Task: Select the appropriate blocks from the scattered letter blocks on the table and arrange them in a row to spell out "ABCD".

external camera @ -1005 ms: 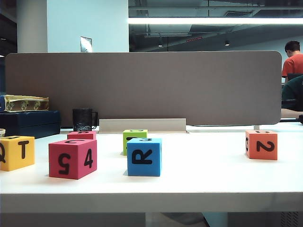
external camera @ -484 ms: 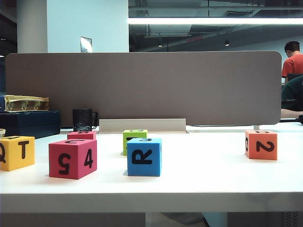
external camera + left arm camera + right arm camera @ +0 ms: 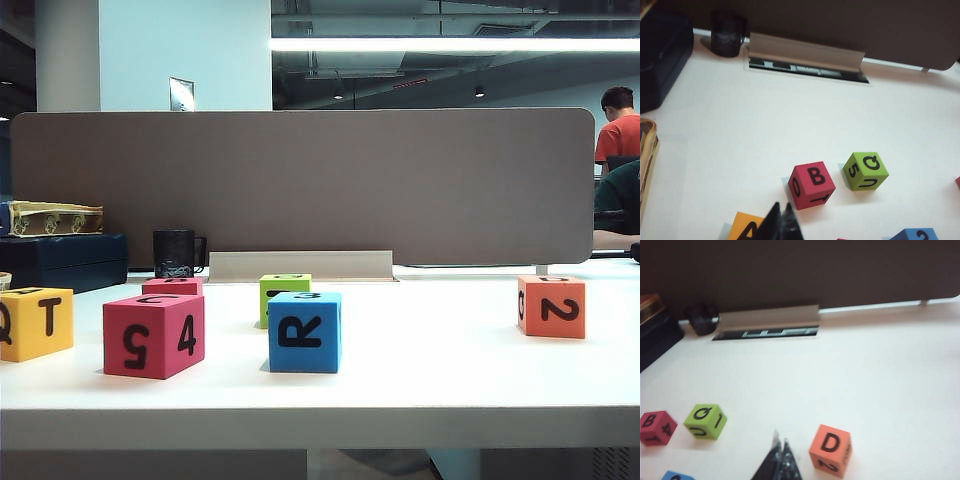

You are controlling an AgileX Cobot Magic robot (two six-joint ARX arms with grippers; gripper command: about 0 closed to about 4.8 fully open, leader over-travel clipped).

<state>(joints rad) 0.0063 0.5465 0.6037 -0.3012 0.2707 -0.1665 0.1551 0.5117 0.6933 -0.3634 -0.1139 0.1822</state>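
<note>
White table [image 3: 450,390] fronts a grey partition [image 3: 300,180]. Exterior view, lower left to right: yellow Q/T cube [image 3: 36,322], red 5/4 cube [image 3: 154,335], red B cube [image 3: 811,184] behind it, orange 2/D cube [image 3: 552,306] — well apart. Left gripper [image 3: 780,222] and right gripper [image 3: 781,460] hover closed, empty.

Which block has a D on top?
The orange block, off to the right by itself. Its top shows D and its side a 2; the red block shows B and the green block Q.
</note>
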